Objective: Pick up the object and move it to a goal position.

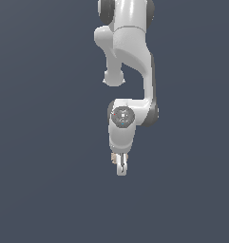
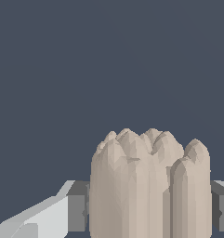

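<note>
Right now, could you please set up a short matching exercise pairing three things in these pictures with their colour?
Things:
1. small ribbed, lumpy barrel-like object
2. robot arm's smooth outer shell
3. flat pads on the gripper fingers, either side of the object

Colours:
A. white
B. dark grey
C. beige-tan

Pairs: 1-C, 2-A, 3-B

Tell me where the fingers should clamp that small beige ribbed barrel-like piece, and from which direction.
Clamp the beige ribbed barrel-like piece across its long fluted flanks, coming down over its lumpy crown. The wrist view shows it already sitting between the grey finger pads, one on each side. The flanks run roughly parallel there, while the crown is uneven and would likely slip. In the exterior view it peeks beside the white gripper.
</note>
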Action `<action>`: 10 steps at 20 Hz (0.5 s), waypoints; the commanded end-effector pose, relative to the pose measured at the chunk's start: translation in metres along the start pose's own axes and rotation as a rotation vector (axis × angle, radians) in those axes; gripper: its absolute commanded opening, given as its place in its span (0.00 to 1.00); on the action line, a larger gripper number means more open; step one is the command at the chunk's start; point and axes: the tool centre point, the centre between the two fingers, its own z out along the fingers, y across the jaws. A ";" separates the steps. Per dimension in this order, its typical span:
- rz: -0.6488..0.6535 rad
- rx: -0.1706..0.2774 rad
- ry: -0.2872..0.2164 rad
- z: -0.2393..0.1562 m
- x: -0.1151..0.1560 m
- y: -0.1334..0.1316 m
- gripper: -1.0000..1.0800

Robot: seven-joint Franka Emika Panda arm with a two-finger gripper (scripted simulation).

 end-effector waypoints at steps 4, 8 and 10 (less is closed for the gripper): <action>0.000 0.001 -0.001 -0.025 -0.009 0.006 0.00; 0.000 0.001 -0.002 -0.053 -0.020 0.014 0.00; 0.000 0.001 -0.002 -0.071 -0.027 0.019 0.00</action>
